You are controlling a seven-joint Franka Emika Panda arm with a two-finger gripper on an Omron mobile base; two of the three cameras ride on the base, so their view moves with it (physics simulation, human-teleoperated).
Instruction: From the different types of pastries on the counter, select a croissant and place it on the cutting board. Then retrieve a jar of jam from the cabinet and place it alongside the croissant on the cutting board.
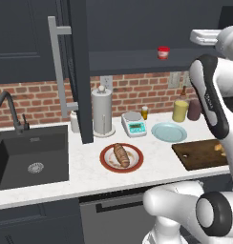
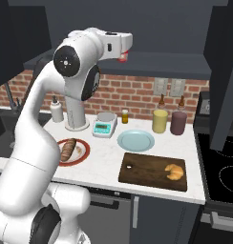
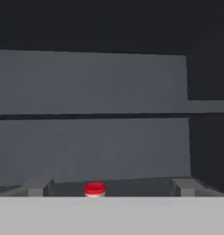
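The worktop [image 2: 101, 167] carries the fixed layout: a dark sink [image 1: 30, 159] at its left end and the food items to the right, all within the arm's forward reach.

The cabinet [image 1: 137, 28] above stands with its door [image 1: 80, 71] swung out edge-on, silver bar handle [image 1: 58, 66] facing the sink side. This leaves the shelf [image 1: 137, 64] exposed for a straight approach.

The arm [image 2: 66, 86] is raised to shelf height with the hand levelled toward the cabinet interior, as judged from the right base view. That posture suits a horizontal reach onto the shelf.

The cutting board [image 2: 147, 174] lies at the worktop's front right edge. The croissant [image 2: 174, 171] rests on its right half, so the first placement appears complete and the bare left half remains available for the jar.

The loaf [image 1: 121, 155] sits untouched on its red-rimmed plate [image 1: 109, 164] (the pale blue plate [image 2: 128, 143] beside the board is not a target).

The jar of jam [image 1: 163, 52] stands upright on the shelf, alone, near the front edge. In the hand view the jar of jam [image 3: 95, 188] lies low and slightly left of centre, between the two fingers [image 3: 38, 186], apart from both.

The fingers are spread wide with nothing held. In my judgement the hand must advance before closing is useful.
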